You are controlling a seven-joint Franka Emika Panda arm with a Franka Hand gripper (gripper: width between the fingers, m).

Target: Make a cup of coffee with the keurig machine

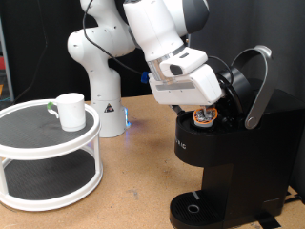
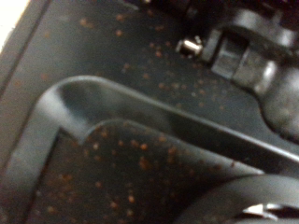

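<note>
The black keurig machine stands at the exterior view's right with its silver-trimmed lid hinged open. A small pod with a brownish top shows in the open chamber. My gripper is low over that chamber, right at the pod; its fingertips show below the hand. The white cup stands upright on the top tier of a round white stand at the exterior view's left, far from the gripper. The wrist view is blurred and shows only dark machine surfaces with orange specks.
The round white two-tier stand sits on the wooden table at the exterior view's left. The white arm base stands behind it. The machine's round drip base is bare at the bottom.
</note>
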